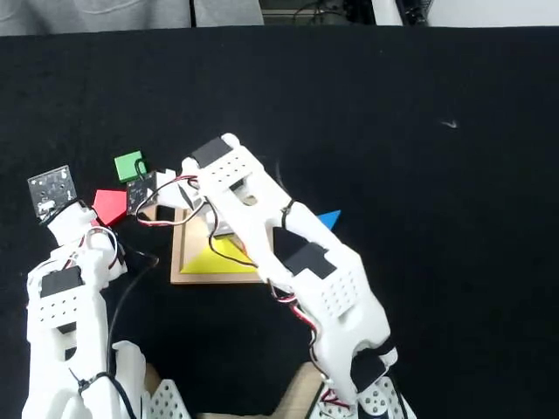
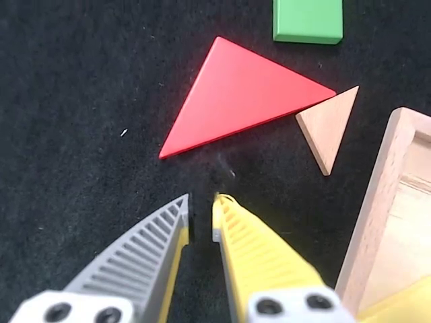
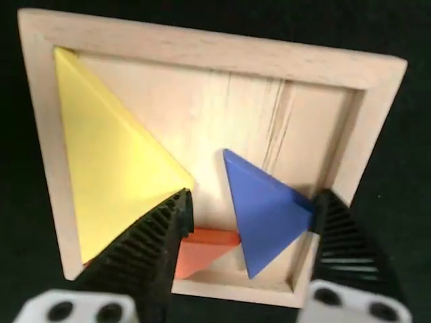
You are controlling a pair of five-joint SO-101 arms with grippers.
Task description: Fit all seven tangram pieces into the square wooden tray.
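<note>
Tray: square and wooden [image 3: 202,47], lying flat on the black table [image 1: 419,175], under the right arm's wrist in the high view.
In the tray: a yellow triangle [image 3: 108,161] fills one corner, with one edge along the rim. A blue triangle [image 3: 266,208] lies toward the opposite side. An orange piece [image 3: 205,245] sits at the rim between them, partly under a finger. The other half is bare wood.
Right gripper [image 3: 249,202]: above the tray with its jaws spread wide and clamping nothing. The blue triangle lies between the black fingers [image 3: 151,249]; one tip is at its corner and the other is over the yellow triangle's point. Whether either tip touches cannot be told.
Loose pieces, high view, from the tray: the red triangle [image 1: 109,205] is at about 10 o'clock. The green square [image 1: 129,164] is between 10 and 11 o'clock, a little farther out. A blue piece [image 1: 329,218] at about 3 o'clock is half hidden by the right arm.
Wooden triangle [image 2: 330,128]: between the red triangle and the tray rim — it touches the red triangle's corner and lies just apart from the rim.
Left gripper [image 2: 202,208]: at about 9 o'clock from the tray, tips just short of the red triangle's edge — fingers nearly together, a thin slit between them, nothing held.
</note>
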